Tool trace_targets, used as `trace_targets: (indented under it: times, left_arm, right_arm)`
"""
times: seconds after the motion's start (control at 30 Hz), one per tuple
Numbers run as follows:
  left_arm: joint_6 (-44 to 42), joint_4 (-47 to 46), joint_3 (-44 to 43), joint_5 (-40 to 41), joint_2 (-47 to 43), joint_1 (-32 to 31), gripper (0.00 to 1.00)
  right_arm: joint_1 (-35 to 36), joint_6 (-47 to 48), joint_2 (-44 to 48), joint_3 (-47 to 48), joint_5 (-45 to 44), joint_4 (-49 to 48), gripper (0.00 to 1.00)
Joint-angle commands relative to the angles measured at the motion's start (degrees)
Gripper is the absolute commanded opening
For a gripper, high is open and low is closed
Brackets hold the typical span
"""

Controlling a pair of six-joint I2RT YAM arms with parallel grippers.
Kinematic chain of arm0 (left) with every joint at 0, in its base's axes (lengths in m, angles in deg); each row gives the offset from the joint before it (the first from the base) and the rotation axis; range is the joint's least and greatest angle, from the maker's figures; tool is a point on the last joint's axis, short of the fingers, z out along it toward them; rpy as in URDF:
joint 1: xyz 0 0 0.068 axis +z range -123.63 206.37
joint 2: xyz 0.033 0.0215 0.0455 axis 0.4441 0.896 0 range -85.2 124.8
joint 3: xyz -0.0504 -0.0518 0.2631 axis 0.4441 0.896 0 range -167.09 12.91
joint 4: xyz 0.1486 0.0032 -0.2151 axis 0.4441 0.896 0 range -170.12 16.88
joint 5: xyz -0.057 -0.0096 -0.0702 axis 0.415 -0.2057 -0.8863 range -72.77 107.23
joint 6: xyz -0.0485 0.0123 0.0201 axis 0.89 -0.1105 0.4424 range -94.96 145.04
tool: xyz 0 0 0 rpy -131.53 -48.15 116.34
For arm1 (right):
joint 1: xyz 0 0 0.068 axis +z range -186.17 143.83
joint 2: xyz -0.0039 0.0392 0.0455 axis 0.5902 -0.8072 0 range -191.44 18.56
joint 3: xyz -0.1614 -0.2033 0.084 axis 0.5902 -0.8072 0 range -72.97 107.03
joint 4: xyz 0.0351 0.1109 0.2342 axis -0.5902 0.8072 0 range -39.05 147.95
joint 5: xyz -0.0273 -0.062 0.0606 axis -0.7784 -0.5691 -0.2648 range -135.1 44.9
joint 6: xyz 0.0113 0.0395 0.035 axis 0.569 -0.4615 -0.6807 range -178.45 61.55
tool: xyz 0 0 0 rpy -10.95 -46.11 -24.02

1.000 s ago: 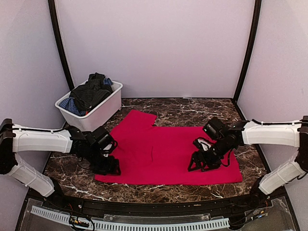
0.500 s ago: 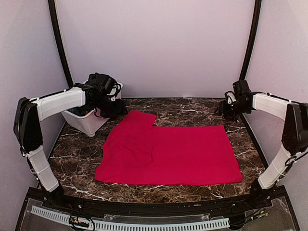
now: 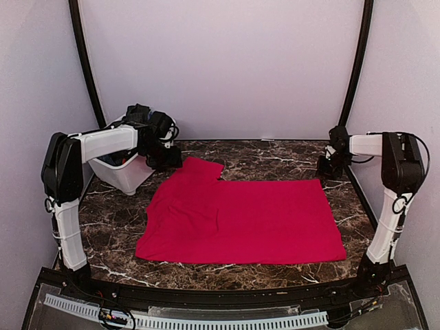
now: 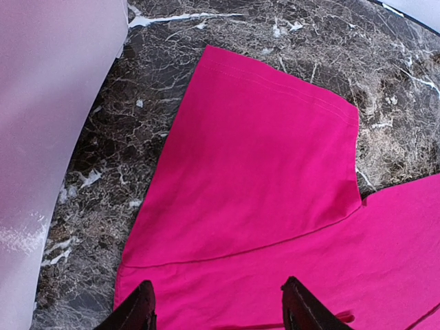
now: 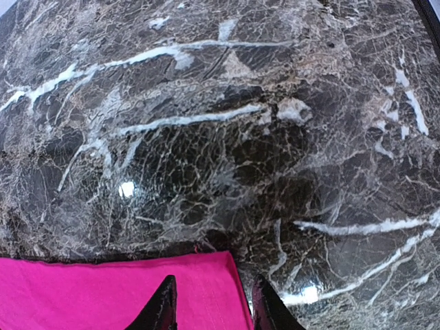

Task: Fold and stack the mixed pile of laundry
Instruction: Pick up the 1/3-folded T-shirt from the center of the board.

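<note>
The left gripper [image 4: 220, 313] stands with its two dark, wedge-shaped fingers well apart and nothing between them, hanging just above the red cloth [image 4: 275, 227] at the bottom of its wrist view. Beneath it the cloth is a smooth, matte knit, and a short sleeve [image 4: 261, 144] with a stitched hem juts toward the upper middle of the frame. At the left edge runs the glossy white plastic wall of the bin [image 4: 55, 103]. The right gripper [image 5: 213, 309] has its fingers parted by a narrower gap, straddling the square far corner of the cloth [image 5: 103, 292] at the bottom of its view. Whether the tips touch the fabric I cannot tell. Beyond that corner lies the bare table [image 5: 240, 137], polished dark marble with white veins and small glints of light. From above, the left gripper [image 3: 165, 155] sits at the upper left, by the sleeve and beside the rectangular bin [image 3: 130, 175]. The right gripper [image 3: 328, 165] sits at the upper right corner of the cloth [image 3: 240, 216], which lies spread nearly flat in the middle of the table [image 3: 275, 151], with soft wrinkles on its left side. A dark heap [image 3: 135, 110], probably garments, rises from the bin behind the left arm.
</note>
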Motion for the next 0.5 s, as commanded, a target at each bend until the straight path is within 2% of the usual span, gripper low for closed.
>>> trace_targets:
  times: [0.0,0.47]
  left_arm:
    - [-1.39,0.85,-1.39,-0.11,0.00,0.55,0.61]
    - [-1.71,0.21,-1.94,-0.83,2.62,2.38,0.61]
  right_arm:
    - [0.02,2.96,-2.92,4.26,-2.14,1.15,0.33]
    - [0.32,5.40,-7.19,5.31,-1.66,1.99,0.28]
